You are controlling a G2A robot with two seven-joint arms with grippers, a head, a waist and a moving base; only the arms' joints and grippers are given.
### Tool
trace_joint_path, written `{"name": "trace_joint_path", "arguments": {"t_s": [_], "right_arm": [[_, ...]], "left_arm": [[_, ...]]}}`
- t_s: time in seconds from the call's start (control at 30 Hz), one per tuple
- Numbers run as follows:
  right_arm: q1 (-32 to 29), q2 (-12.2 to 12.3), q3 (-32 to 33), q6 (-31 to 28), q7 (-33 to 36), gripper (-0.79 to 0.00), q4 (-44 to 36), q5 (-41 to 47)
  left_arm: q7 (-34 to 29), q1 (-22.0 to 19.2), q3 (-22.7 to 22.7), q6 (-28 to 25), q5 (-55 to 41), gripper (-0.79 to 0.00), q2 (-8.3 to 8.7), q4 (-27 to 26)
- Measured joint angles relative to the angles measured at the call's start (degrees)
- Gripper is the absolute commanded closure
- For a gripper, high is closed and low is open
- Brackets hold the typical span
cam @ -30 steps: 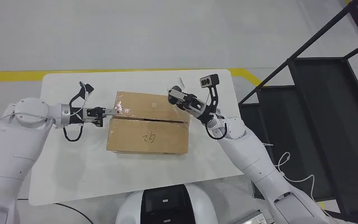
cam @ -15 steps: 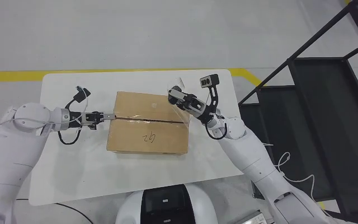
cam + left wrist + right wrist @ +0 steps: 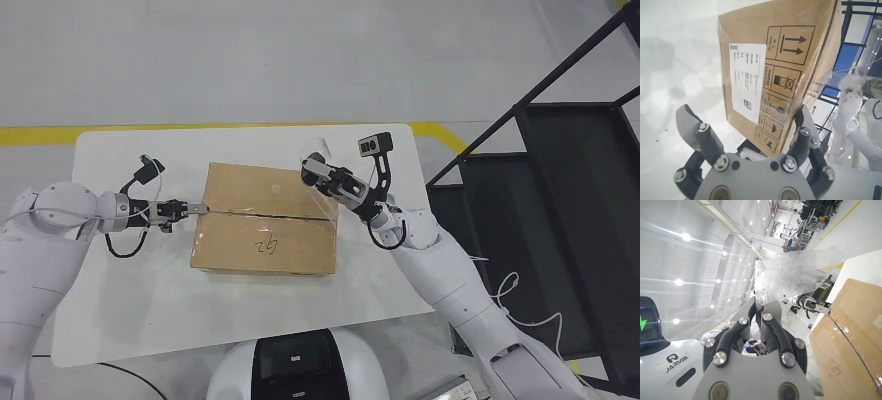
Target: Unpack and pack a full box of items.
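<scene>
A brown cardboard box (image 3: 265, 228) lies shut in the middle of the white table (image 3: 130, 290), with a taped seam along its top. My left gripper (image 3: 188, 209) is open at the box's left end; in the left wrist view (image 3: 745, 121) one fingertip (image 3: 803, 117) touches the top edge of the labelled end face (image 3: 772, 66) by the seam. My right gripper (image 3: 315, 172) hovers over the box's far right corner. In the right wrist view it (image 3: 761, 309) is shut on a crumpled strip of clear tape (image 3: 795, 275) that stands up from it.
Black metal stairs (image 3: 540, 200) stand just right of the table. A yellow floor line (image 3: 40, 133) runs behind the table's far edge. Bare table surface lies left of and in front of the box.
My left gripper has drawn back a little to the left, from over the box's left edge to just at the seam's end. The right arm and the box stay still.
</scene>
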Motion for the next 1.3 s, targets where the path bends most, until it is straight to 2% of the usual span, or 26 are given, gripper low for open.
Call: {"name": "trace_joint_path", "arguments": {"t_s": [0.5, 0.9, 1.07, 1.3], "right_arm": [[-16.1, 2.6, 13.6, -1.0, -5.8, 0.000, -12.3, -3.9], [-28.9, 3.6, 23.3, -2.3, -11.8, 0.000, -17.4, -5.8], [-31.7, 3.6, 24.9, -2.2, -13.8, 0.000, -18.4, -6.1], [-34.4, 3.6, 27.0, -2.0, -15.5, 0.000, -19.5, -6.9]], "left_arm": [[0.8, -0.1, 0.4, 0.8, 0.7, -0.785, -0.33, -0.3], [1.0, -0.1, 0.7, 1.5, 1.1, -0.785, -0.56, -1.4], [1.1, -0.2, 0.8, 1.8, 1.0, -0.785, -0.70, -1.6], [0.9, 0.4, -1.6, 1.3, -2.8, -0.785, -0.36, -2.6]]}}
